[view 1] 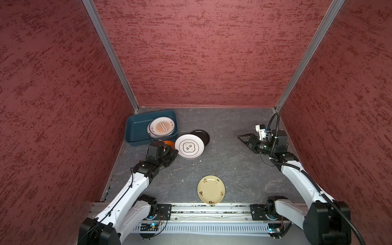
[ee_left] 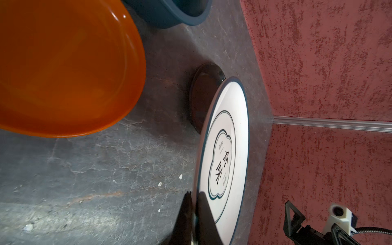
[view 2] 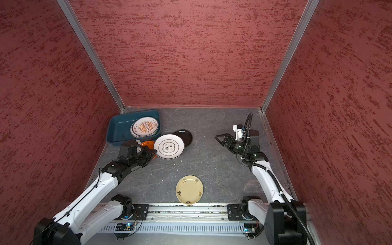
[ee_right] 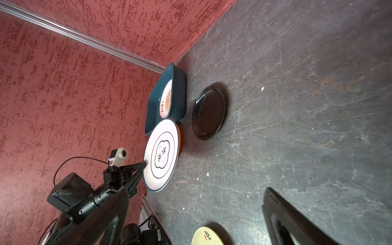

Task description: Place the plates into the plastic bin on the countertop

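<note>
My left gripper (ee_left: 194, 194) is shut on the near rim of a white plate with a teal rim (view 1: 189, 146) (view 2: 169, 146) (ee_right: 161, 154). The plate is tilted and held off the countertop (view 1: 222, 152). An orange plate (view 1: 169, 143) (ee_left: 63, 63) lies partly under it. A black plate (view 1: 201, 135) (ee_right: 209, 111) lies just behind. The teal plastic bin (view 1: 135, 131) (view 2: 117, 131) stands at the back left with a stack of printed plates (view 1: 162, 126) inside. A cream-yellow plate (view 1: 211, 189) (view 2: 189, 189) lies near the front edge. My right gripper (view 1: 240, 137) (ee_right: 197, 191) hovers open and empty at the right.
Red textured walls (view 1: 201, 63) close in the back and both sides. A metal rail (view 1: 201, 209) carrying the arm bases runs along the front, next to the cream-yellow plate. Small white crumbs (view 1: 200, 160) dot the countertop.
</note>
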Available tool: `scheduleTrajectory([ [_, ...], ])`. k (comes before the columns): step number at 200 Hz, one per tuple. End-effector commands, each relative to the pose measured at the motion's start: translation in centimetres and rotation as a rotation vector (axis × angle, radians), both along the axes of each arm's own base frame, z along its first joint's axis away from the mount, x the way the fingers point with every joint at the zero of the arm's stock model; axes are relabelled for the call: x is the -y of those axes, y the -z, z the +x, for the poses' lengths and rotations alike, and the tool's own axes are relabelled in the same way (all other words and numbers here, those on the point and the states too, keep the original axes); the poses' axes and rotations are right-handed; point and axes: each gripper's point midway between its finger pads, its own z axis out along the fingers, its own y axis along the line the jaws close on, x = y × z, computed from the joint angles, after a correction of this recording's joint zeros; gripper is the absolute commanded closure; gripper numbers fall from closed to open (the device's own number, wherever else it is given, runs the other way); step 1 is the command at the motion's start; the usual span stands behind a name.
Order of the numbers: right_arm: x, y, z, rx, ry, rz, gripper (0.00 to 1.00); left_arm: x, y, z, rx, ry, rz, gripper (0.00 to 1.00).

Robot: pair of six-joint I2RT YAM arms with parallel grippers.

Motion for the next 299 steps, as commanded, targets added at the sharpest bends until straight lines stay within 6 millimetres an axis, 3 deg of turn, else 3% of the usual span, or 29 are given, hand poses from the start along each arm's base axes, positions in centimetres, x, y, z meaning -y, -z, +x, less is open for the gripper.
scheduleTrajectory([
  [1,0.0,-1.1,-0.2,0.048,-0.006,0.021,0.01,-0.1,-4.7,2.3,0.139,0.010,-0.052,1.00],
  [54,0.2,-1.1,-0.6,0.049,-0.001,0.011,0.01,-4.9,-7.9,5.7,0.213,-0.118,0.020,1.00],
  [99,0.5,-1.0,-0.8,0.046,0.009,-0.001,0.01,-7.4,-10.6,8.9,0.289,-0.176,0.062,1.00],
  [158,0.8,-1.0,-0.9,0.039,0.021,-0.014,0.01,-10.6,-11.9,11.8,0.280,-0.253,0.252,1.00],
  [205,0.9,-0.9,-1.1,0.033,0.023,-0.025,0.01,-15.0,-11.1,13.7,0.251,-0.349,0.284,1.00],
  [243,1.0,-0.9,-1.0,0.027,0.028,-0.022,0.01,-17.3,-9.7,15.2,0.203,-0.394,0.352,1.00],
  [299,1.3,-0.5,-1.0,0.009,0.040,-0.032,0.01,-18.1,-5.7,19.0,0.098,-0.353,0.359,1.00],
])
